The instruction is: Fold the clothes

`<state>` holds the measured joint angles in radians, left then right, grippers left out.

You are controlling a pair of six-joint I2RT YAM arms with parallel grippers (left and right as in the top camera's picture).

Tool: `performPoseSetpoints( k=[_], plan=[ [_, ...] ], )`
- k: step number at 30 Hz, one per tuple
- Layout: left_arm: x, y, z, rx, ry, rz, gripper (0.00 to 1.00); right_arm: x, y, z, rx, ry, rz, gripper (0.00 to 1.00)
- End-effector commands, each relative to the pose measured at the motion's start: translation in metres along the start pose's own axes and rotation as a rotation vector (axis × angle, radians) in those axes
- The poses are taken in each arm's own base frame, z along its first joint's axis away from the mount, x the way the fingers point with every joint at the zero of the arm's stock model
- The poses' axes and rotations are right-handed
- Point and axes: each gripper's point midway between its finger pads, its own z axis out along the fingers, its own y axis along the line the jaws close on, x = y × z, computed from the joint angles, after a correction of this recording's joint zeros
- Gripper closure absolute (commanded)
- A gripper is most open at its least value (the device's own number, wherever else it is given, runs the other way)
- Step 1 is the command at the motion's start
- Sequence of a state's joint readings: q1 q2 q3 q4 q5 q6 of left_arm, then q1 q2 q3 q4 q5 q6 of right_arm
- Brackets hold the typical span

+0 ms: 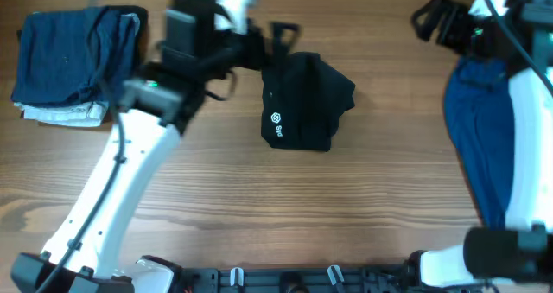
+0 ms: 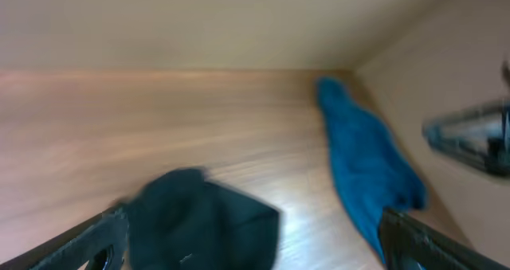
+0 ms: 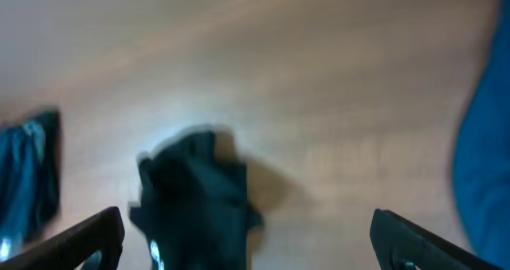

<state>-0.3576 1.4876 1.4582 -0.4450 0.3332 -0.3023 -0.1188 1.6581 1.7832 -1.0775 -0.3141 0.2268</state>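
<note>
The left gripper (image 1: 285, 35) is hovering with its jaws wide apart and holding nothing. The black shirt (image 1: 304, 98) is lying as a compact bundle just ahead of and below them. The right gripper (image 1: 432, 21) is also standing open and empty, with the royal-blue garment (image 1: 475, 111) lying just beside it. I am judging that the shirt is still crumpled. The next move is probably calling for a grasp on the black shirt.

Left pincer (image 1: 285, 35) gaping wide — right pincer (image 1: 429, 20) likewise, empty.
</note>
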Motion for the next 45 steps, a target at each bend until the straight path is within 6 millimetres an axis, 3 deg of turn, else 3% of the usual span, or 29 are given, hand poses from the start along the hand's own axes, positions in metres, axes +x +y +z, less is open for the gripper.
performPoseSetpoints(
  k=[1,2,6,9,13,17,23,29,34,35,36,39,41,45],
  plan=[
    [0.013,0.072,-0.005,-0.179,0.058,-0.179,0.0,0.035,0.027,0.049,-0.127,0.2,-0.111,0.04],
    [0.019,0.085,-0.006,-0.214,0.08,-0.202,0.0,0.045,0.04,0.061,-0.172,0.237,-0.177,0.06],
    [0.03,0.11,-0.009,-0.27,0.123,-0.248,0.0,0.073,0.087,0.109,-0.274,0.287,-0.531,0.07],
    [0.031,0.117,-0.012,-0.308,0.121,-0.25,0.0,0.101,0.102,0.138,-0.341,0.344,-0.743,0.07],
    [0.033,0.123,-0.014,-0.345,0.124,-0.248,0.0,0.132,0.116,0.154,-0.489,0.401,-0.912,0.11],
    [0.035,0.124,-0.015,-0.35,0.131,-0.251,0.0,0.144,0.119,0.173,-0.549,0.413,-0.971,0.15],
    [0.035,0.124,-0.015,-0.35,0.131,-0.251,0.0,0.161,0.134,0.177,-0.687,0.419,-0.984,0.16],
    [0.04,0.125,-0.016,-0.359,0.152,-0.259,0.0,0.175,0.151,0.2,-0.721,0.345,-1.069,0.35],
    [0.044,0.126,-0.017,-0.37,0.165,-0.264,0.0,0.17,0.131,0.211,-0.567,0.388,-1.044,0.57],
    [0.044,0.126,-0.017,-0.37,0.164,-0.264,0.0,0.169,0.119,0.215,-0.482,0.424,-1.004,0.85],
    [0.044,0.126,-0.017,-0.37,0.164,-0.264,0.0,0.17,0.112,0.216,-0.436,0.446,-0.971,0.96],
    [0.044,0.126,-0.017,-0.37,0.164,-0.264,0.0,0.164,0.109,0.207,-0.391,0.473,-0.861,0.96],
    [0.043,0.126,-0.017,-0.369,0.162,-0.263,0.0,0.164,0.108,0.189,-0.376,0.513,-0.825,0.96],
    [0.043,0.126,-0.017,-0.369,0.161,-0.263,0.0,0.162,0.075,0.158,-0.136,0.603,-0.622,0.96]
  ],
)
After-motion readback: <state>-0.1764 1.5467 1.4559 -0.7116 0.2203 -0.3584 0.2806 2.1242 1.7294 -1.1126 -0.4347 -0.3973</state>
